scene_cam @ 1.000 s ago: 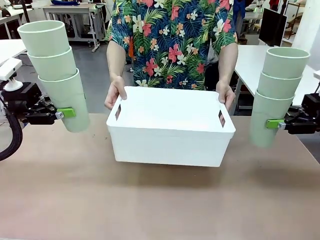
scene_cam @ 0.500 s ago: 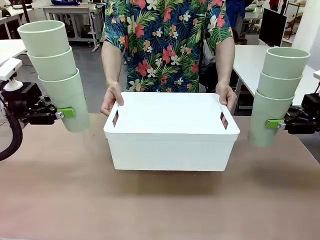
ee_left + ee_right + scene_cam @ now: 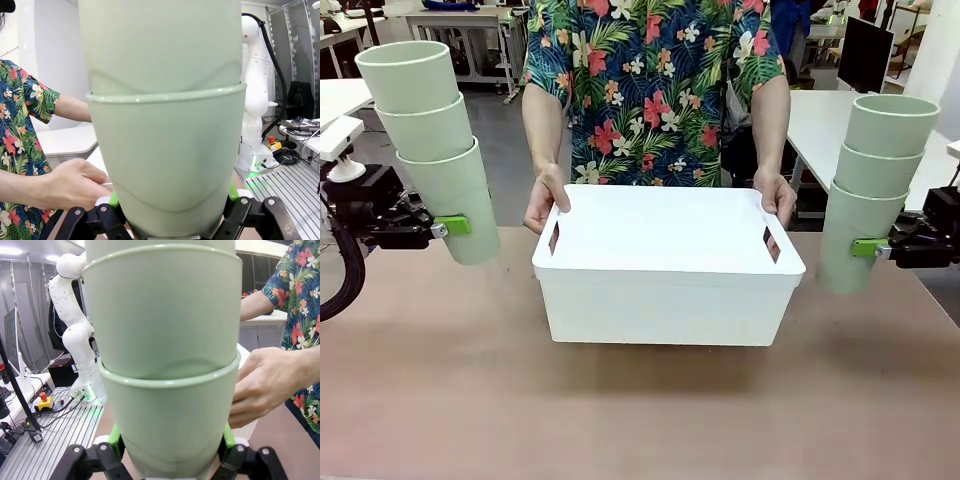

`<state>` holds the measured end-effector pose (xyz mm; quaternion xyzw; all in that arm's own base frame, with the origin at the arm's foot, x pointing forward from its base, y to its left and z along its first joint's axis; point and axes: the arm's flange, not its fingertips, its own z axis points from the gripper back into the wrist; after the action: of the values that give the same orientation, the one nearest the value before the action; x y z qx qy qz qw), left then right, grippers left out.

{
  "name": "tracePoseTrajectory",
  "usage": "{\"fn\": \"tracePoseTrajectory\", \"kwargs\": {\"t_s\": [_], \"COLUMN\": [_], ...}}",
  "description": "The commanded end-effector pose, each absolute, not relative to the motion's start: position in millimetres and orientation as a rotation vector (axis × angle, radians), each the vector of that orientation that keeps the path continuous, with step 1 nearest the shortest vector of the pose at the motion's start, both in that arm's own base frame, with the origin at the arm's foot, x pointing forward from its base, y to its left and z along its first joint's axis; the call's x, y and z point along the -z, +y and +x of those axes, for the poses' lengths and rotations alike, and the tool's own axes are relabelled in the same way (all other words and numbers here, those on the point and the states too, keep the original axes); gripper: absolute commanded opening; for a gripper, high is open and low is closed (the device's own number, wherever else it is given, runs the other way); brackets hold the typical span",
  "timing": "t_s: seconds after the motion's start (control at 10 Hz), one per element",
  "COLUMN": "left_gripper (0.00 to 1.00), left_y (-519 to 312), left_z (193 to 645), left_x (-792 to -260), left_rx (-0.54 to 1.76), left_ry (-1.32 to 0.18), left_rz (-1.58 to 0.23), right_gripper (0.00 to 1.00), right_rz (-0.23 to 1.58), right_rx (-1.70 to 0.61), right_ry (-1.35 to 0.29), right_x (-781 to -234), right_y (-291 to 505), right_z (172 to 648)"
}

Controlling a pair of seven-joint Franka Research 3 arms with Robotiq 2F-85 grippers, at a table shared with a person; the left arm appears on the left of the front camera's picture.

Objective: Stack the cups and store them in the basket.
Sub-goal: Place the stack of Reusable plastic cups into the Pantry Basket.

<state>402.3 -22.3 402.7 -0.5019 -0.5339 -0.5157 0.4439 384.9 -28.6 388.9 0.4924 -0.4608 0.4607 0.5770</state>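
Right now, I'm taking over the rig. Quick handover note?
Left hand: shut on the left stack, three nested cups, held above the table.
Right hand: shut on the right stack, three nested cups, also aloft.
Basket: mid-table, person's hands gripping both ends.
Done: cups nested into two stacks.
Left: both stacks go into the basket.

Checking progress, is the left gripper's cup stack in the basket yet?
Out: the left gripper holds the stack in the air, left of the basket.
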Motion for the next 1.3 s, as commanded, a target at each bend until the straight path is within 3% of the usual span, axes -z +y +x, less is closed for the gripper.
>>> {"fn": "tracePoseTrajectory", "kwargs": {"t_s": [0.0,1.2], "left_gripper": [0.84,0.84], "left_y": [-22.0,-22.0], "left_z": [401.5,401.5], "left_x": [-405.7,-405.7], "left_rx": [1.284,1.284], "left_ry": [-1.335,-1.335], "left_rz": [-1.246,-1.246], "right_gripper": [0.87,0.87], "right_rz": [1.146,1.146], "right_rx": [-1.088,-1.088], "right_ry": [-1.086,-1.086], "right_x": [-393.9,-393.9], "right_y": [-28.4,-28.4], "right_z": [386.4,386.4]}}
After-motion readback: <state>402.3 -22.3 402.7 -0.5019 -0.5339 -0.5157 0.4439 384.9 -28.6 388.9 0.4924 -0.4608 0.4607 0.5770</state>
